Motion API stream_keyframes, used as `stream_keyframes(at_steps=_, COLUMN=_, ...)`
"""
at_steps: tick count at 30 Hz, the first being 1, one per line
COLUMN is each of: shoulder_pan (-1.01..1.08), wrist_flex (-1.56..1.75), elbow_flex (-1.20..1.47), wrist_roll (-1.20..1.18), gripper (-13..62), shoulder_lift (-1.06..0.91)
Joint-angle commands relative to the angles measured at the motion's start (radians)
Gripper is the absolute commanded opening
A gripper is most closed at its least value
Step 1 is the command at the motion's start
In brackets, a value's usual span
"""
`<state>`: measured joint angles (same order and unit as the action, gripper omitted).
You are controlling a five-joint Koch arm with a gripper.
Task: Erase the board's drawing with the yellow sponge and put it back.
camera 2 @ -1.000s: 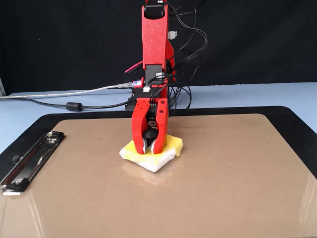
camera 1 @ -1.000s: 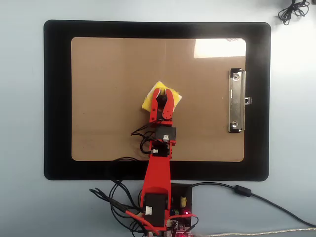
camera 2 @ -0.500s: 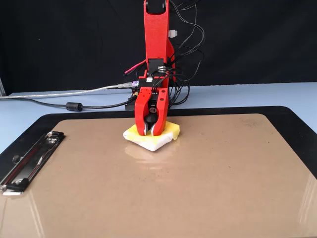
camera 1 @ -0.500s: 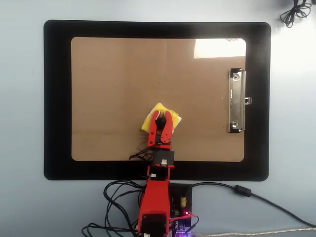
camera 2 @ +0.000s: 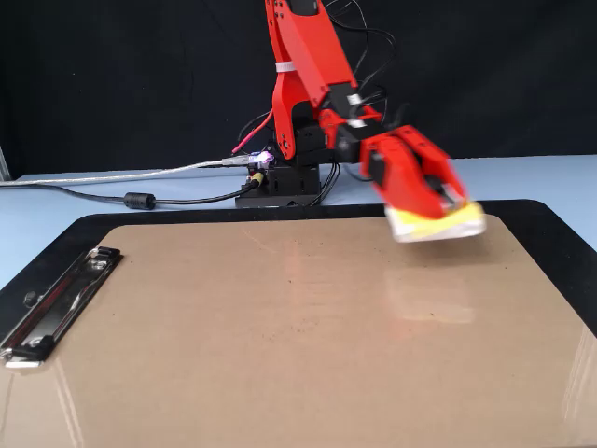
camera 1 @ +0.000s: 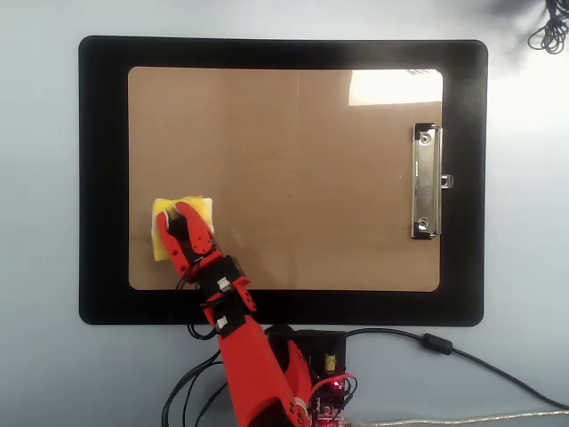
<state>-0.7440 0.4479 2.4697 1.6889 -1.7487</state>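
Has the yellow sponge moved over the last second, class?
Yes. In the overhead view the yellow sponge has gone left and down, away from the silver clip, toward the board's lower-left corner.

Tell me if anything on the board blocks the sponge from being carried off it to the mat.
Nothing visible does. The gripper holds the yellow sponge near the board's edge in the overhead view, and only the metal clip sits on the board, at the far short edge, away from the black mat beside the sponge.

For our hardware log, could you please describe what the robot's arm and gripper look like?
The arm is built of bright red plastic links with black servo blocks between them. The gripper has red, tapered, rounded jaws. Thin black wires loop along the joints, and a white label band wraps the upper link in the fixed view.
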Motion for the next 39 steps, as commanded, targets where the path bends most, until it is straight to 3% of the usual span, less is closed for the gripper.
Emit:
stream_keyframes(at_steps=1, shoulder_pan=-0.109, wrist_flex=0.017, elbow_flex=-0.084, wrist_roll=0.035, gripper=-8.1, shoulder_lift=0.028)
stream_keyframes(at_steps=6, shoulder_pan=-0.181, wrist_flex=0.017, elbow_flex=-0.137, wrist_roll=0.038, gripper=-8.1, shoulder_lift=0.089)
stream_keyframes(at_steps=8, shoulder_pan=-0.189, wrist_flex=0.018, elbow_flex=-0.146, wrist_roll=0.038, gripper=-4.5, shoulder_lift=0.104)
stream_keyframes(at_steps=11, shoulder_pan=-0.239, wrist_flex=0.028, elbow_flex=-0.163, wrist_roll=0.035, gripper=26.1, shoulder_lift=0.12)
stream_keyframes(at_steps=12, shoulder_pan=-0.253, wrist_flex=0.028, elbow_flex=-0.169, wrist_roll=0.034, gripper=32.4, shoulder_lift=0.12)
stream_keyframes(at_steps=13, shoulder_pan=-0.259, wrist_flex=0.028, elbow_flex=-0.173, wrist_roll=0.037, gripper=33.8, shoulder_lift=0.117)
stream_keyframes(at_steps=17, shoulder_pan=-0.256, wrist_flex=0.0, elbow_flex=-0.173, wrist_roll=0.058, gripper=33.2, shoulder_lift=0.064)
stream_keyframes(at_steps=20, shoulder_pan=-0.235, wrist_flex=-0.224, elbow_flex=-0.209, wrist_roll=0.117, gripper=32.0, shoulder_lift=-0.06)
stream_keyframes(at_steps=25, shoulder_pan=-0.023, wrist_flex=-1.18, elbow_flex=-0.497, wrist_roll=0.114, gripper=32.3, shoulder_lift=-0.285)
stream_keyframes(at_steps=29, shoulder_pan=0.268, wrist_flex=-1.792, elbow_flex=-0.704, wrist_roll=0.043, gripper=32.3, shoulder_lift=-0.29)
stream_keyframes(at_steps=34, shoulder_pan=0.607, wrist_flex=-1.994, elbow_flex=-0.606, wrist_roll=-0.258, gripper=33.4, shoulder_lift=-0.333)
stream_keyframes(at_steps=39, shoulder_pan=0.781, wrist_flex=-1.997, elbow_flex=-0.391, wrist_roll=-0.393, gripper=33.6, shoulder_lift=-0.387)
